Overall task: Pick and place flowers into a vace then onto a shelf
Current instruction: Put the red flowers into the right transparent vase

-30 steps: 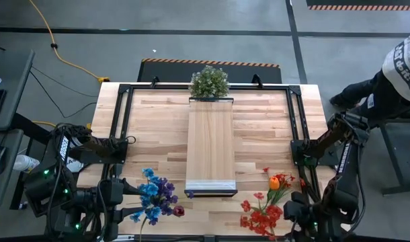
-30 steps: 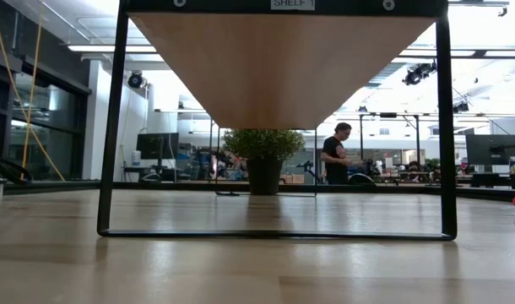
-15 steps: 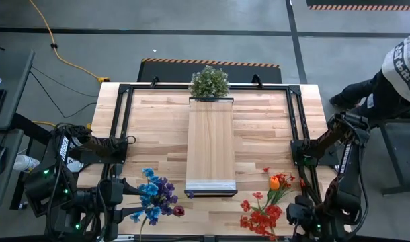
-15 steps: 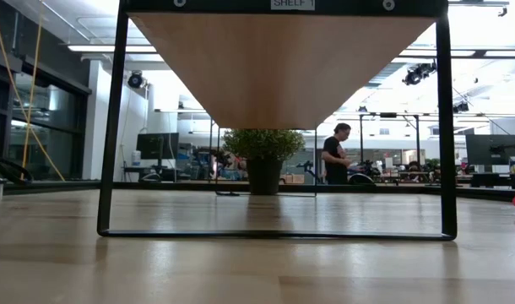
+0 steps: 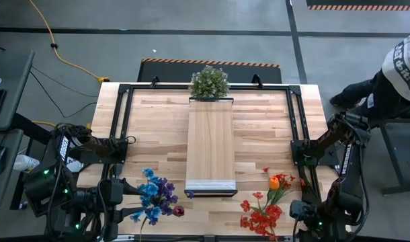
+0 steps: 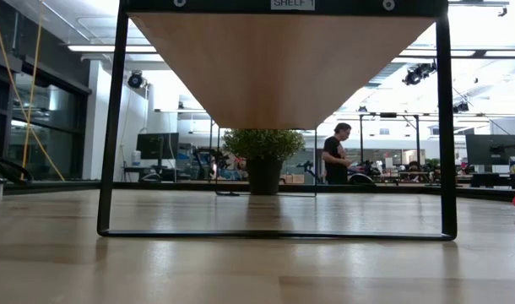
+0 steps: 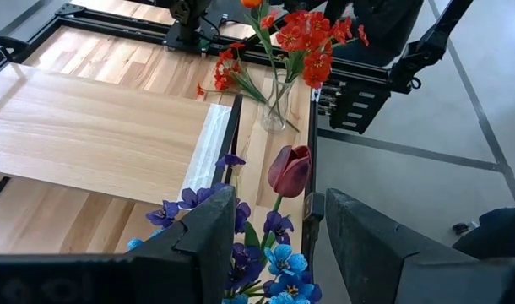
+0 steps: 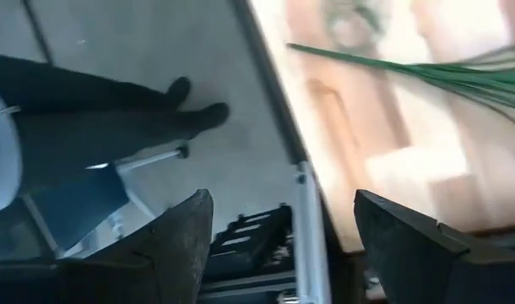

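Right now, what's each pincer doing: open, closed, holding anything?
Left pincer: part open around the stems of the blue and purple flowers.
Right pincer: open, holding nothing.

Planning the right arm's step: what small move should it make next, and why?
Probably turn the right gripper back toward the red flowers in the glass vase: it is open, empty, and facing the floor beside the table.
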